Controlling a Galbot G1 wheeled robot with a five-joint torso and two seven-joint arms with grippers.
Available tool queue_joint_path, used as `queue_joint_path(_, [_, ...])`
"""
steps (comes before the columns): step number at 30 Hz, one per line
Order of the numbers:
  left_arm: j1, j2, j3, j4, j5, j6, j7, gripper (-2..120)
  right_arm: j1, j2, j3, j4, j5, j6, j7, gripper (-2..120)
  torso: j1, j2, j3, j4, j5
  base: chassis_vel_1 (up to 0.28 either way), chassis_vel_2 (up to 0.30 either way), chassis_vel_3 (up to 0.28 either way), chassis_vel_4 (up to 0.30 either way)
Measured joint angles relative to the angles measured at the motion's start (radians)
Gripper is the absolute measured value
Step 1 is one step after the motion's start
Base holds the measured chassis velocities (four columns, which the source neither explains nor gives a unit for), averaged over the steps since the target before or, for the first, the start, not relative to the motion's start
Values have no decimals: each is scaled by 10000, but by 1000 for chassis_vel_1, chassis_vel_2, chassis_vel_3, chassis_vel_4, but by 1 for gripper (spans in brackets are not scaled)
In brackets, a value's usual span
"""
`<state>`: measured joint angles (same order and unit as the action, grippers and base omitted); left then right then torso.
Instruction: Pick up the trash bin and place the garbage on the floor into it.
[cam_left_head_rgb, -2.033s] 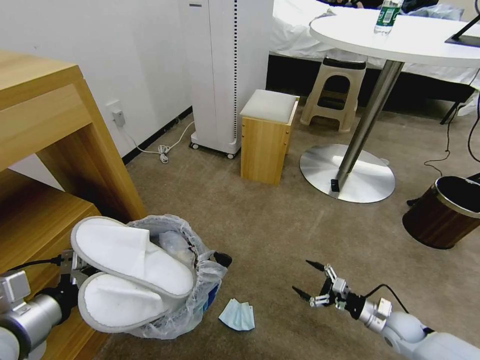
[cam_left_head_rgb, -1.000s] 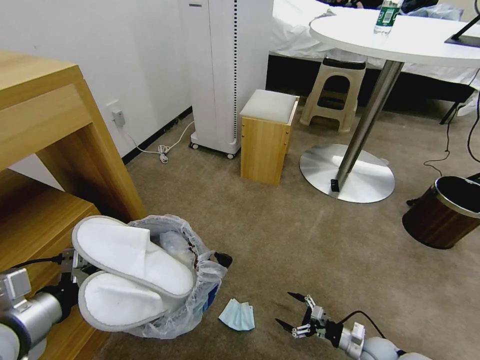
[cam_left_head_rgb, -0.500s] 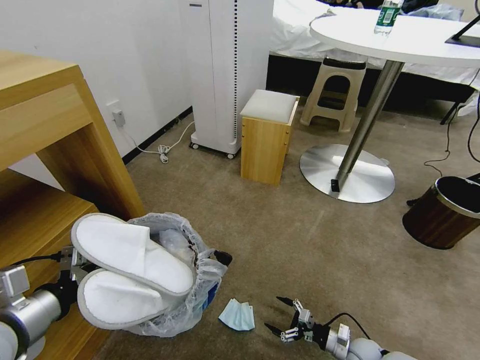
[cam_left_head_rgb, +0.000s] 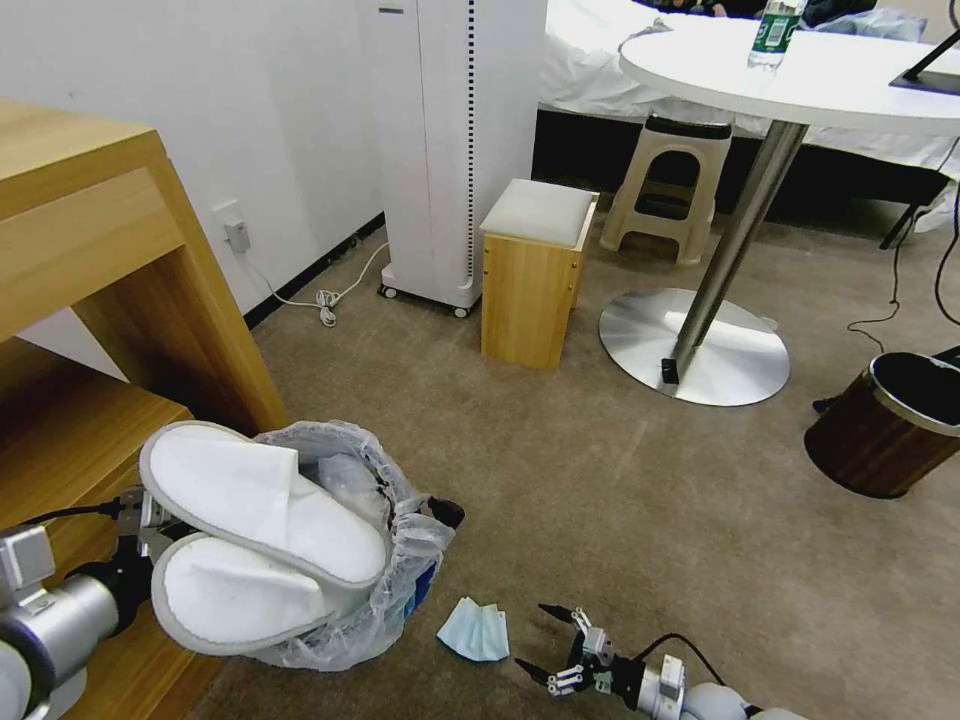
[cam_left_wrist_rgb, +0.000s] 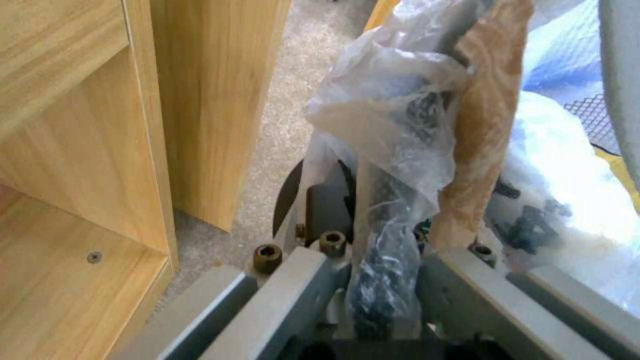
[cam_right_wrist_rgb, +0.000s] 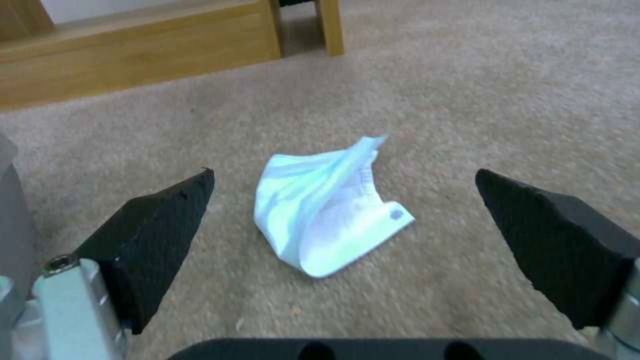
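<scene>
While the left pincer (cam_left_head_rgb: 140, 520) stayed clenched on the bag-lined rim of the trash bin (cam_left_head_rgb: 385, 560), holding it beside the wooden shelf unit (cam_left_head_rgb: 90, 300) with two white slippers (cam_left_head_rgb: 260, 545) piled on top, the right pincer (cam_left_head_rgb: 545, 642) had slid lower and leftward over the last two seconds. It now sat spread wide just beside the light-blue mask (cam_left_head_rgb: 474, 630), which lay unmoved on the beige carpet (cam_left_head_rgb: 600, 480) near the bin. From the right wrist, the mask (cam_right_wrist_rgb: 327, 205) lay ahead between the black fingertips (cam_right_wrist_rgb: 160, 235), untouched.
</scene>
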<state>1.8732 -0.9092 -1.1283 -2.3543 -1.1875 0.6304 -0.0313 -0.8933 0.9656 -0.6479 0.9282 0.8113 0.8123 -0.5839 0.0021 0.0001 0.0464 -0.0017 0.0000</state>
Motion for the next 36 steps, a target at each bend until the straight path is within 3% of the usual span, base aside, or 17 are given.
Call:
queue_joint_path(14, [110, 17, -169, -215, -193, 3, -78, 0, 158, 540, -391, -368, 288, -7, 119, 93, 0, 0, 1, 1, -1, 0, 0, 0, 0])
queue_joint_path(27, [66, 71, -168, -206, -276, 3, -135, 0, 341, 313, -1027, -662, 1545, -12, -1463, 89, 0, 0, 0, 0, -2, 0, 0, 0, 0])
queue_joint_path(36, [73, 73, -220, -193, -331, 3, -149, 0, 580, 557, -1230, -987, 1721, -14, -1515, 86, 0, -1, 0, 0, 0, 0, 0, 0, 0])
